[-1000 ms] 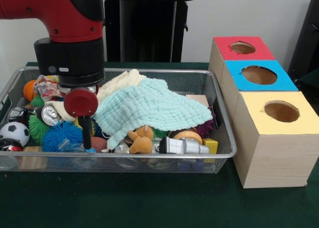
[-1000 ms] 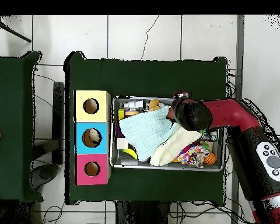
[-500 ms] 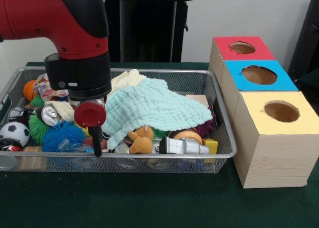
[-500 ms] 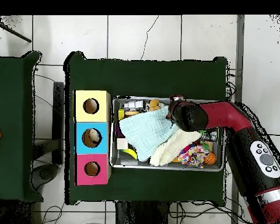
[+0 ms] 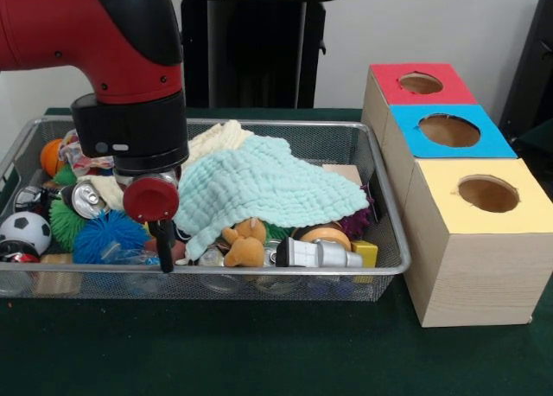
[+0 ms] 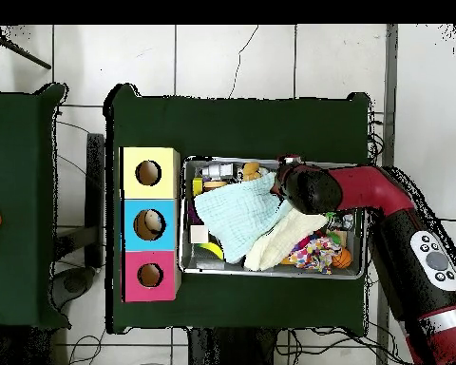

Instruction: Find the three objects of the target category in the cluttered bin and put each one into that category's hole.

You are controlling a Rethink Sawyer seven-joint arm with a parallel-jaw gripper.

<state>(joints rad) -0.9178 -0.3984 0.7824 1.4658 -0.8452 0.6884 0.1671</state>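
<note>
The wire bin point(image 5: 380, 197) is piled with toys under a mint cloth point(image 5: 259, 184) and a cream cloth point(image 5: 216, 139). My gripper point(image 5: 162, 249) reaches down into the bin's front left part, just right of a blue spiky ball point(image 5: 104, 236) and at the mint cloth's left edge. It is open and holds nothing. A brown plush toy point(image 5: 244, 243) and a silver bottle point(image 5: 315, 253) lie at the front. In the overhead view the arm's head point(image 6: 308, 188) covers the gripper. The red box point(image 5: 419, 83), blue box point(image 5: 448, 130) and yellow box point(image 5: 486, 193) each have a round hole.
A soccer ball point(image 5: 23, 230), a drink can point(image 5: 86, 199), a green spiky ball point(image 5: 62, 223) and an orange ball point(image 5: 50, 154) crowd the bin's left end. A purple spiky ball point(image 5: 361, 216) and a yellow block point(image 5: 365, 252) lie at its right. The boxes stand close beside the bin.
In the front view the arm's head has shifted right and lower into the bin, then edged slightly back left. The cloths and toys look unmoved.
</note>
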